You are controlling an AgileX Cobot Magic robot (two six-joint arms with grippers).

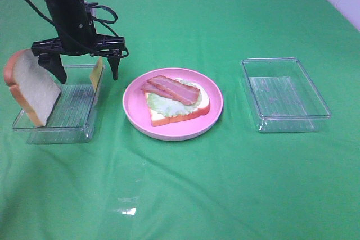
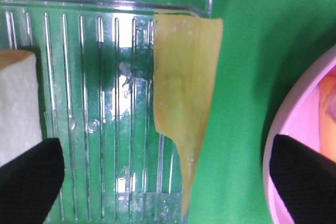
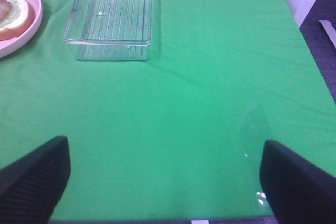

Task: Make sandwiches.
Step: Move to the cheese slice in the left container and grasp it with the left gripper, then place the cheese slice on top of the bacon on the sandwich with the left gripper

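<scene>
**Hovering Over the Cheese, Jaws Wide**

Looking down from the high camera, the left gripper (image 1: 86, 64) hung spread wide over the left clear tray (image 1: 79, 130), holding nothing. A yellow cheese slice (image 1: 97, 73) leaned against that tray's wall on the plate side. A white bread slice (image 1: 31, 85) stood tilted against the tray's opposite end. On the pink plate (image 1: 169, 130) in the middle lay the open sandwich (image 1: 177, 104): a bread slice, lettuce, and bacon strips (image 1: 170, 89) on top. A second clear tray (image 1: 284, 95) sat well apart on the right, with nothing in it.

From the left wrist camera, the two black fingertips (image 2: 31, 179) stood far apart, one over the tray's ribbed floor (image 2: 89, 129), the other over the plate rim (image 2: 283, 124). The cheese slice (image 2: 181, 90) stood between them, leaning against the tray's wall. A corner of the bread slice (image 2: 18, 103) showed beside one fingertip.

From the right wrist camera, the right gripper (image 3: 165, 182) was equally wide and empty above bare cloth, the second tray (image 3: 113, 17) and the plate's edge (image 3: 21, 43) lying farther off.
</scene>
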